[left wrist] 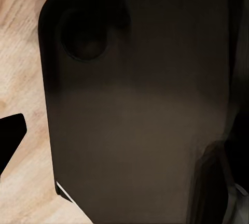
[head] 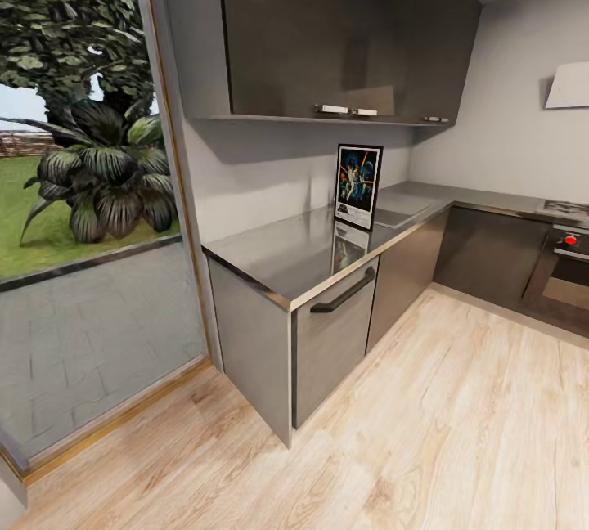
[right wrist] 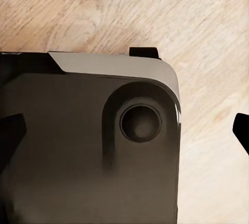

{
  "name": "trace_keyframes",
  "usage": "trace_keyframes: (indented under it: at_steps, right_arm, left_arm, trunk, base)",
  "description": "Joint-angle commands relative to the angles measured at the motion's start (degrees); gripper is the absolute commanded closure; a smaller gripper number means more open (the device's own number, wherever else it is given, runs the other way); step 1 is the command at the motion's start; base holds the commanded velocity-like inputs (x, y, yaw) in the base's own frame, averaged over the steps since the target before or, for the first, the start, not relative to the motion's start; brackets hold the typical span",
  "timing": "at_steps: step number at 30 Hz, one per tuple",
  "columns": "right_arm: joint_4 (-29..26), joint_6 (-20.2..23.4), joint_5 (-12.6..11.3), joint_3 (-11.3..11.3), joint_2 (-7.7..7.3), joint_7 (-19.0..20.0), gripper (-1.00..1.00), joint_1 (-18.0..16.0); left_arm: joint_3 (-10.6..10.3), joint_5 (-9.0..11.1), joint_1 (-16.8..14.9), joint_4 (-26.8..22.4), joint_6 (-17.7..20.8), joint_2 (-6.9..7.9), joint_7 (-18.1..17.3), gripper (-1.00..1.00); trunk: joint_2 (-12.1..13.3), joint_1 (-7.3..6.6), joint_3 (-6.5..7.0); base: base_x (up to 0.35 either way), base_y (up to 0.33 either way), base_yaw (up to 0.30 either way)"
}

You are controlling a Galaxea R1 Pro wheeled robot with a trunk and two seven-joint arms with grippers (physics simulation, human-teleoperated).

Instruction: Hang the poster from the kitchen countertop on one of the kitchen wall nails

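A tall rectangular black-framed poster [head: 358, 186] stands upright on the long smooth grey kitchen countertop [head: 278, 256], resting against or just in front of the pale grey wall [head: 262, 170] behind it. In the head view it sits at about one o'clock from the picture's middle. Inside the black frame runs a thin white border, and within that a dark blue field carries bright, colourful figures, a pale one near the centre under streaks of yellow and red. A white strip with dark lettering crosses the bottom, too small to read. The poster's mirror image shows on the glossy worktop directly in front of it.

The countertop has a shiny metal front edge and turns a corner toward three o'clock, where a steel oven with a red knob [head: 571, 262] is set in. Dark glossy upper cabinets with small white handles [head: 335, 31] hang above the poster at twelve o'clock. Below the worktop is a grey brushed drawer front with a curved black handle [head: 342, 294]. At nine o'clock a tall window [head: 82, 186] looks onto a leafy plant and grass. Light wooden floorboards [head: 442, 432] cover the lower area.

Both wrist views look down on a dark rounded body panel over the wood floor, with black fingertip shapes at the edges [left wrist: 10, 136] [right wrist: 13, 136]. How wide the left gripper or the right gripper stands I cannot tell.
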Motion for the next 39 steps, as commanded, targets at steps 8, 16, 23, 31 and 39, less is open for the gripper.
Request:
trace_keyframes:
  at_steps: [8, 16, 23, 31, 39]
  right_arm:
    - [0.0, -0.2, 0.1, 0.0, -0.05, 0.0, -1.0, 0.5]
    - [-2.2, -2.5, -0.2, -0.1, -0.1, -0.2, -1.0, 0.8]
    - [-22.2, -10.8, -0.4, -0.3, -0.08, -0.3, -1.0, 0.4]
    - [-26.8, -11.0, -0.4, -0.2, -0.01, -0.4, -1.0, -0.9]
    - [-27.6, -10.9, -0.5, -0.2, 0.06, -0.2, -1.0, -1.1]
  left_arm:
    - [-0.1, 0.0, -0.3, 0.0, -0.2, -0.2, 0.0, -1.0]
    - [-0.3, -0.3, -0.5, -2.3, -0.5, 0.99, 0.1, -1.0]
    - [-0.2, -0.3, -0.5, -27.7, -0.6, 2.51, 0.1, -1.0]
    - [-0.1, -0.4, -0.5, -34.4, -0.6, 2.69, 0.0, -1.0]
    - [0.2, -0.2, -0.5, -35.5, -3.8, 3.0, 0.0, -1.0]
  trunk:
    - [0.0, 0.0, -0.05]
    - [0.0, 0.0, -0.05]
    - [0.0, 0.0, -0.05]
    - [0.0, 0.0, -0.05]
    - [0.0, 0.0, -0.05]
  base:
    - [0.0, 0.0, 0.0]
    - [0.0, 0.0, 0.0]
    - [0.0, 0.0, 0.0]
    - [0.0, 0.0, 0.0]
    - [0.0, 0.0, 0.0]
